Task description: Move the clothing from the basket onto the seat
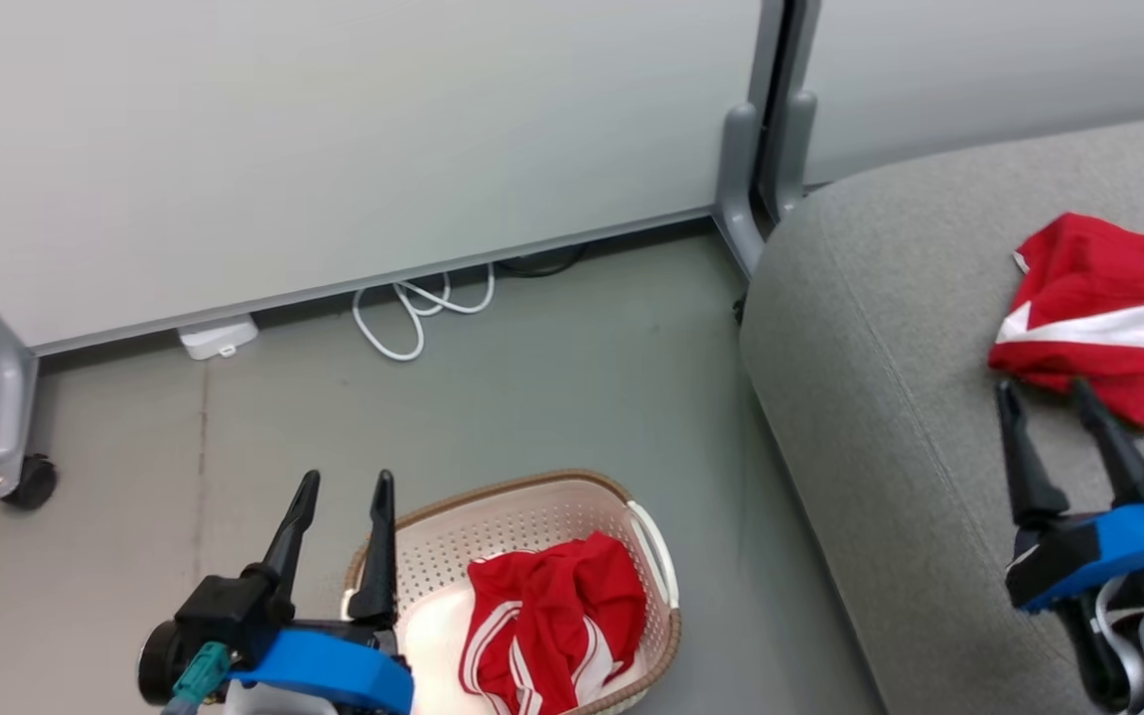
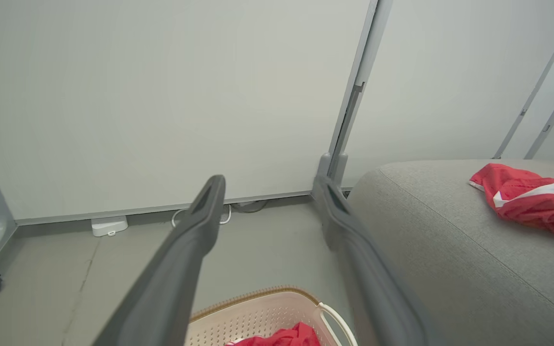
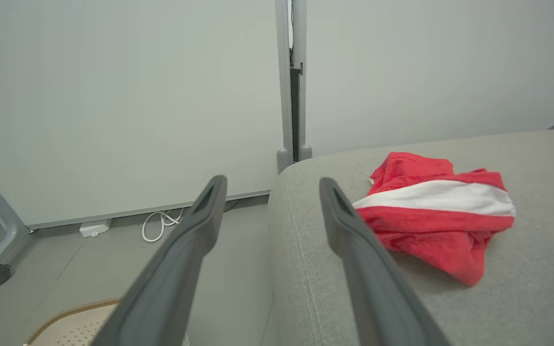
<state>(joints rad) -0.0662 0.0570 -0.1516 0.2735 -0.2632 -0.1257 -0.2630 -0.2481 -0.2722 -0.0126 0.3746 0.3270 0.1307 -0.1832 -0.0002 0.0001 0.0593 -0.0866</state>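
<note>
One piece of red clothing (image 1: pixel 552 621) with white stripes lies crumpled in the cream basket (image 1: pixel 493 531) on the floor at the lower middle. A second red and white piece (image 1: pixel 1103 318) lies on the grey seat (image 1: pixel 890 397) at the right. My left gripper (image 1: pixel 346 487) stands open just left of the basket, fingers pointing forward, nothing between them. Over the seat's front part my right gripper (image 1: pixel 1047 391) is open and empty, its tips just short of the garment there. The left wrist view shows the basket (image 2: pixel 262 315), the seat (image 2: pixel 431 250) and the garment (image 2: pixel 532 199) on it.
Grey partition walls (image 1: pixel 334 149) stand behind, joined by a post (image 1: pixel 746 179) near the seat's corner. A white cable loop (image 1: pixel 418 308) and a white box (image 1: pixel 219 336) lie on the floor at the wall's foot. A castor leg (image 1: pixel 11 437) stands at the left.
</note>
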